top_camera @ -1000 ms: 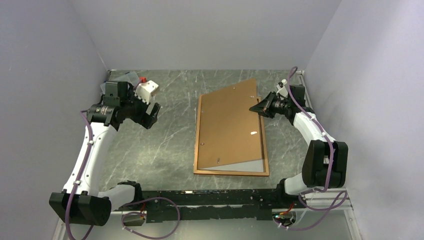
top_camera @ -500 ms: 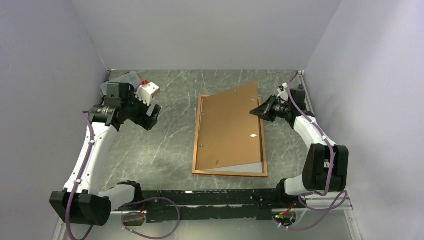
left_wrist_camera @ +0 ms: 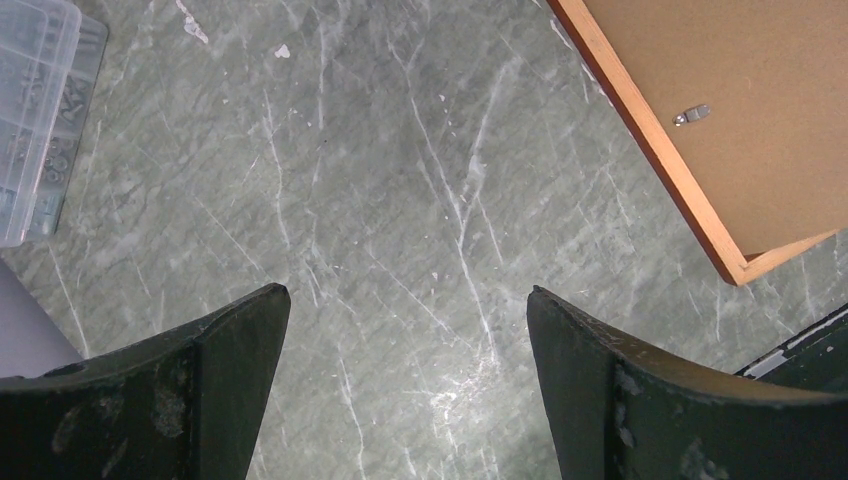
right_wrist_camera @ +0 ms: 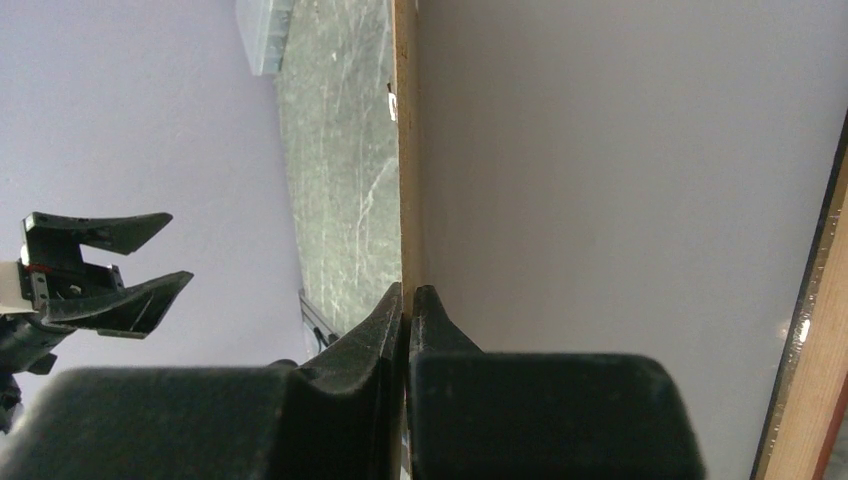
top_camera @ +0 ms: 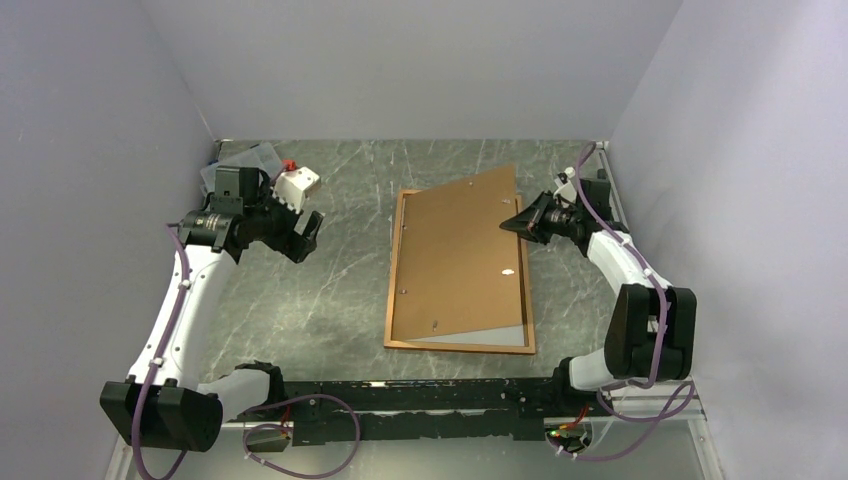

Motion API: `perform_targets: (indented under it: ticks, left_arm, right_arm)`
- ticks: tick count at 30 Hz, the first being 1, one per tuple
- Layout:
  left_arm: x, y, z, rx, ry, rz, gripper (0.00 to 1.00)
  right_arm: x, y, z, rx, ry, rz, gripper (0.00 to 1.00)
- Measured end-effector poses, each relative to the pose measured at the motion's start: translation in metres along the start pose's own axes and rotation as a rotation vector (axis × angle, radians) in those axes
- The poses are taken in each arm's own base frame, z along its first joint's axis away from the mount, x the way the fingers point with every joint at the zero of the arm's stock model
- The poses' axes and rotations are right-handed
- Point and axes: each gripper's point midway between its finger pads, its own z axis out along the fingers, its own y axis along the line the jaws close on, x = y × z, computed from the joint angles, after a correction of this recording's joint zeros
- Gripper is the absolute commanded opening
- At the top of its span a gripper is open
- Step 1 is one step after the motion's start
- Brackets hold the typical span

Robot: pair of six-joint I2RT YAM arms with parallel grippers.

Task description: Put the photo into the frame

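Note:
The frame (top_camera: 392, 290) lies face down mid-table, its orange border also in the left wrist view (left_wrist_camera: 650, 150). The brown backing board (top_camera: 455, 260) rests askew on it, with its right edge raised. My right gripper (top_camera: 508, 222) is shut on that thin edge (right_wrist_camera: 408, 200). Under the lifted board a pale grey surface (top_camera: 485, 336) shows inside the frame. I cannot tell whether it is the photo's back or the pane. The photo's printed side is hidden. My left gripper (top_camera: 305, 232) hovers open over bare table (left_wrist_camera: 408, 292), left of the frame.
A clear plastic box (top_camera: 250, 158) sits in the far left corner, also seen in the left wrist view (left_wrist_camera: 35, 110). Grey walls close in on the left, back and right. The black base rail (top_camera: 400, 400) runs along the near edge.
The right gripper has shifted slightly with the board's edge, and board and frame have slid a little to the left. The left arm has hardly moved.

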Motion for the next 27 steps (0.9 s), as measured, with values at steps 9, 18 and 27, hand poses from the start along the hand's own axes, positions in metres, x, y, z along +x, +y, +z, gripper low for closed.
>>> perform_targets:
  ticks: [9,18,27]
  left_arm:
    - [0.000,-0.001,0.000,0.004,0.000,-0.001,0.94]
    - [0.001,-0.001,0.001,0.005,0.001,-0.001,0.94]
    - [0.004,-0.002,0.003,0.009,0.011,-0.004,0.94]
  right_arm:
    - [0.001,0.002,0.011,0.021,0.030,-0.038,0.03]
    - [0.006,-0.024,0.021,0.197,0.049,-0.093,0.56]
    - [0.016,-0.038,0.032,0.402,0.103,-0.212,0.77]
